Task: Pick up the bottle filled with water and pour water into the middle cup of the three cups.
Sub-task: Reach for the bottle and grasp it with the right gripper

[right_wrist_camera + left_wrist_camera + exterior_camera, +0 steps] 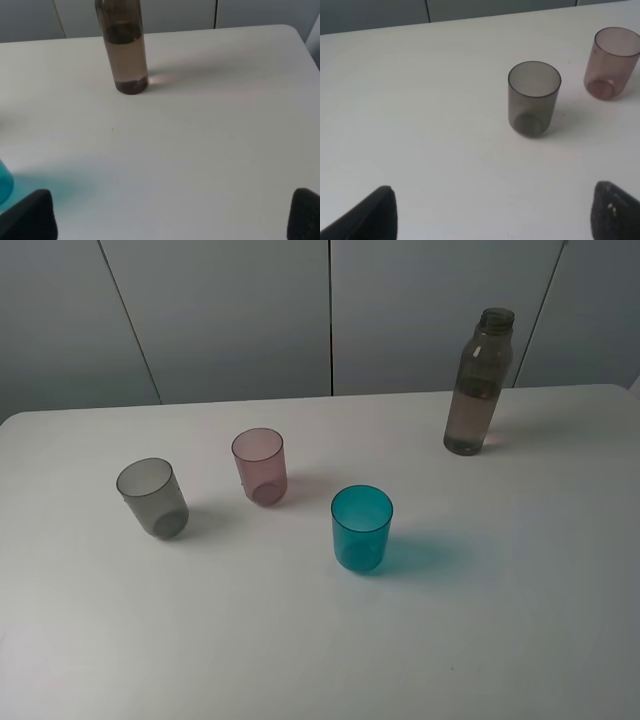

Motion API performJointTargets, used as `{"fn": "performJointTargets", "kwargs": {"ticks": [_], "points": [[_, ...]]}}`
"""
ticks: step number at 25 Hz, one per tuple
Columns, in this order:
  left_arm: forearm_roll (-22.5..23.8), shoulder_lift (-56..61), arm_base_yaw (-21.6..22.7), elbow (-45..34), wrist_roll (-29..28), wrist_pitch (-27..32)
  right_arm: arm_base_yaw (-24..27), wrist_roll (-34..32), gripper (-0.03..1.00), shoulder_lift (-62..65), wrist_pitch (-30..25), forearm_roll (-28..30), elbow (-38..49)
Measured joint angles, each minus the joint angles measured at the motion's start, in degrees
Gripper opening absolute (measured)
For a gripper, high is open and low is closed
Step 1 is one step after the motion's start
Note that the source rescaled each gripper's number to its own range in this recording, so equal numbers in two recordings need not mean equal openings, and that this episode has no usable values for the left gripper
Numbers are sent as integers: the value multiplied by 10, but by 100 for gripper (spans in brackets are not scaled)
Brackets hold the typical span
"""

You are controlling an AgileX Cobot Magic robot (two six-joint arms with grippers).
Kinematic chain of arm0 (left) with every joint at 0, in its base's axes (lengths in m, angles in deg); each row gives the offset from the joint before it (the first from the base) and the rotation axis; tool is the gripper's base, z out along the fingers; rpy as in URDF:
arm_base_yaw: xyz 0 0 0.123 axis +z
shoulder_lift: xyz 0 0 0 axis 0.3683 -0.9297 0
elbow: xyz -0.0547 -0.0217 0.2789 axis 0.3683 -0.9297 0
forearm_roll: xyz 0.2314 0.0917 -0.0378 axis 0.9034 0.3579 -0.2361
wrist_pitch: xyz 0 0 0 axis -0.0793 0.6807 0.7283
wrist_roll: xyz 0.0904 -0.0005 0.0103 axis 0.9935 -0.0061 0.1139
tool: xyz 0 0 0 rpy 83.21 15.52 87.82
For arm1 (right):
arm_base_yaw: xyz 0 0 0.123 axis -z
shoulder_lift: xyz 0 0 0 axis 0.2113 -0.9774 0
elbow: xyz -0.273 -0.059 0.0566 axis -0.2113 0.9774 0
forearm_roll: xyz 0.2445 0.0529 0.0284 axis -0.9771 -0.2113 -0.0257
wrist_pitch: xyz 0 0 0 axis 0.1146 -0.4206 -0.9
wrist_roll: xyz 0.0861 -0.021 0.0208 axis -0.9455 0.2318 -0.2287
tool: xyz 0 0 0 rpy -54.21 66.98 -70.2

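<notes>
By far table [560, 640] edge, bottle [478, 390] clear of cups [260, 466]; left claw [495, 215], right claw [172, 215] agape.

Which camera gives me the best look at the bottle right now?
Exterior high: the bottle stands whole, open neck to base, with the water line visible. Right wrist shows only its lower body, top cropped. Left wrist misses it.

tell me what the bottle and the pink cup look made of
Bottle: looks like smoky translucent plastic, smooth and glossy; the water shows through its wall. Pink cup: likely similar plastic, translucent; its base shows through the side.
</notes>
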Motion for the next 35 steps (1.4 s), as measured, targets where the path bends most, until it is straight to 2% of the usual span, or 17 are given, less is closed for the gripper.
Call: {"fn": "performJointTargets", "kwargs": {"ticks": [4,8,11,16,20,24,29,35], "points": [[0,0,0,0,0,0,0,-1,100,-93,17,14,-46],[0,0,0,0,0,0,0,-1,100,-183,77,28,-75],[0,0,0,0,0,0,0,4,100,-243,135,9,-77],[0,0,0,0,0,0,0,57,100,-345,221,-41,-77],[0,0,0,0,0,0,0,77,100,-408,331,-60,-54],[0,0,0,0,0,0,0,92,100,-436,461,-72,25],[0,0,0,0,0,0,-56,95,100,-479,653,-74,126],[0,0,0,0,0,0,-99,92,100,-590,739,-74,142]]}}
